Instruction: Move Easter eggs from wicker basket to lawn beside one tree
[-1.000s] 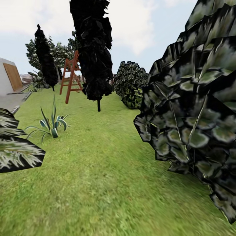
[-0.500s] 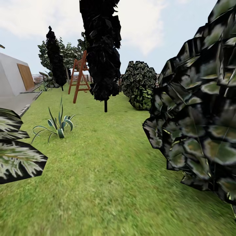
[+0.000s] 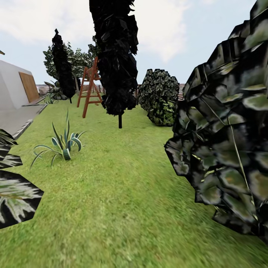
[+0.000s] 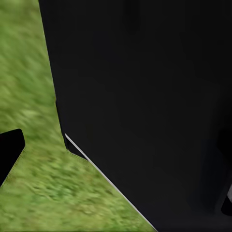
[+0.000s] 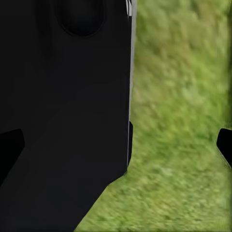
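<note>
Head view: lawn [image 3: 119, 193] running far toward dark cypress [image 3: 115, 59], red ladder [image 3: 89, 89] left of it; big shrub [image 3: 227, 149] near right; jaw states impossible to tell; eggs, basket unseen.

Robot body, wrist views: a flat matte-black panel [image 4: 145, 96] with a thin pale edge line (black fingertip corners [image 5: 9, 145] at the margins).

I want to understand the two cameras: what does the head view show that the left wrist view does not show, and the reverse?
Head view alone: a red wooden ladder, a dark columnar tree, a spiky plant, a large leafy bush and the sky. Left wrist view alone: a big black body close to the camera, and a dark fingertip at the picture's edge. Both share the lawn.
</note>
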